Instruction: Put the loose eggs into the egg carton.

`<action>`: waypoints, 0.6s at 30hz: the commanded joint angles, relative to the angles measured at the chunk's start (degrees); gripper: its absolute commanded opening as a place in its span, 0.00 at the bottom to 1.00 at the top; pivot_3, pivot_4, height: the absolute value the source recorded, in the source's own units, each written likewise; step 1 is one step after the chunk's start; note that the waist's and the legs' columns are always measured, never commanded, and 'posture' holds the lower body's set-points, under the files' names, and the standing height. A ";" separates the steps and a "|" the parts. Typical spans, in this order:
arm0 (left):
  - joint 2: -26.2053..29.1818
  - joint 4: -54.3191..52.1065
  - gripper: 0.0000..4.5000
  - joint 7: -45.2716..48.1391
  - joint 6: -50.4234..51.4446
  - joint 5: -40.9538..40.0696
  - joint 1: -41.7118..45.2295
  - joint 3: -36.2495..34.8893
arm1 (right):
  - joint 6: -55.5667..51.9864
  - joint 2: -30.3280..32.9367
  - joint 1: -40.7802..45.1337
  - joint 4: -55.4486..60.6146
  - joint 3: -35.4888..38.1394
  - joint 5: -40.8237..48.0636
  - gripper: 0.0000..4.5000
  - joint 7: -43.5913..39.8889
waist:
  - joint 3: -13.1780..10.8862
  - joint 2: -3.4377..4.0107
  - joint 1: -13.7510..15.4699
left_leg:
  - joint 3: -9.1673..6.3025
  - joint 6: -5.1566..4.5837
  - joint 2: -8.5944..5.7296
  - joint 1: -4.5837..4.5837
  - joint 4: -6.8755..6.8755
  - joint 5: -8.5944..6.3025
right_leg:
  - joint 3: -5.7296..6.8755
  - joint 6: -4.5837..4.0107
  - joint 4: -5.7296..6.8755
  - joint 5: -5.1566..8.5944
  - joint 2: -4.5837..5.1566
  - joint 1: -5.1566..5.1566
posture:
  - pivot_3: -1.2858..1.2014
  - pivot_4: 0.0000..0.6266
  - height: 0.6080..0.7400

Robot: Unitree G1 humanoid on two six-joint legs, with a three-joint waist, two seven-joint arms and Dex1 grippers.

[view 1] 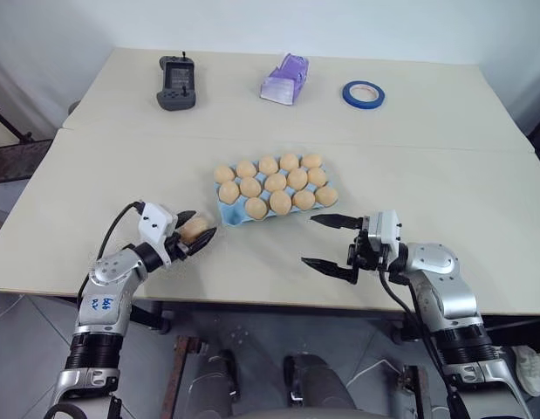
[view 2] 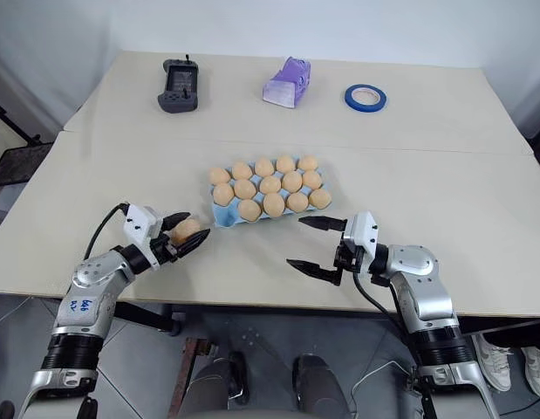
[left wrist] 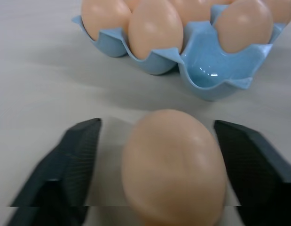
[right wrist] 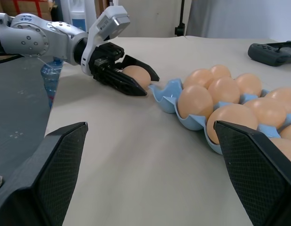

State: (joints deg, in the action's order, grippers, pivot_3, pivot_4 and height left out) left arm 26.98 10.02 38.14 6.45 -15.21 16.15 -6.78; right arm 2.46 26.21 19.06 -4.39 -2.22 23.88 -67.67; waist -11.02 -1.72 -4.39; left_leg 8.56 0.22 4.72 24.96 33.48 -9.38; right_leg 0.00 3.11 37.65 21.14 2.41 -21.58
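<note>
Currently the left gripper (view 1: 196, 234) is grasping 1 egg (view 1: 194, 229) beside the carton (view 1: 228, 212), aiming for its empty corner cup (left wrist: 212, 75); the right gripper (view 1: 332, 242) is idling, fingers spread.

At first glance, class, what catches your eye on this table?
The light-blue egg carton at mid-table, nearly full of tan eggs, with one empty corner cup. Just outside that corner, the left pincer holds one loose egg, while the right pincer gapes open beside the carton.
</note>
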 commanded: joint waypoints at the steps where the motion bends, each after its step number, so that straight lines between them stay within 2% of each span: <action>1: 0.75 -5.66 0.52 3.08 0.12 -4.13 -0.07 -1.86 | 0.84 0.36 -0.31 2.11 0.98 -0.03 1.00 1.16 | 0.00 0.00 0.03 | 0.00 0.00 0.00 0.00 0.04 0.00 | 0.01 0.00 0.05 0.00 0.00 0.00 | 0.52 0.24 1.00; 3: 1.16 -7.36 0.40 4.36 1.16 -5.03 0.50 -1.37 | 0.72 0.48 -0.49 2.34 1.00 -0.12 1.00 1.49 | 0.00 0.00 0.07 | -0.01 0.00 0.00 0.00 0.07 0.00 | 0.01 0.00 0.09 0.00 0.01 0.01 | 0.52 0.24 1.00; 7: 1.50 -8.55 0.40 5.55 2.56 -3.98 4.14 0.95 | 0.69 0.66 -0.82 2.65 1.05 -0.39 1.00 2.15 | 0.00 0.00 0.25 | -0.01 0.00 0.00 -0.02 0.14 0.01 | 0.01 0.02 0.14 -0.01 0.01 0.04 | 0.52 0.24 1.00; 10: 0.24 -5.53 0.40 5.52 2.81 -2.44 8.30 3.11 | 0.74 0.72 -0.99 2.80 1.15 -0.59 1.00 2.67 | 0.00 0.00 0.96 | -0.01 0.00 -0.01 -0.01 0.18 0.01 | 0.00 0.04 0.13 -0.02 0.02 0.05 | 0.52 0.24 1.00; 16: -3.82 7.67 0.40 5.77 -2.36 1.36 17.34 6.45 | 0.61 0.74 -1.78 4.04 1.40 -0.72 1.00 3.97 | 0.00 0.00 1.45 | -0.02 -0.04 -0.02 0.04 0.31 -0.01 | 0.01 0.05 0.14 -0.03 -0.01 0.04 | 0.52 0.24 1.00; 18: -4.84 9.33 0.53 7.53 -2.52 0.31 18.00 6.43 | 0.76 0.66 -2.01 4.32 1.38 -0.81 1.00 4.37 | 0.00 0.00 1.24 | -0.01 -0.09 -0.01 0.08 0.34 -0.03 | -0.01 0.07 0.13 -0.04 0.00 0.02 | 0.52 0.24 1.00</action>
State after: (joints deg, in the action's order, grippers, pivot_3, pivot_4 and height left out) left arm 22.51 18.95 44.25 5.56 -14.31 33.43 -0.13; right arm 2.45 26.42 17.37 -2.33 -1.90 22.67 -63.82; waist -11.03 -1.72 -3.15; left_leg 8.57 0.12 4.71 25.04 33.81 -9.41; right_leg -0.02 3.19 37.78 21.10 2.40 -21.57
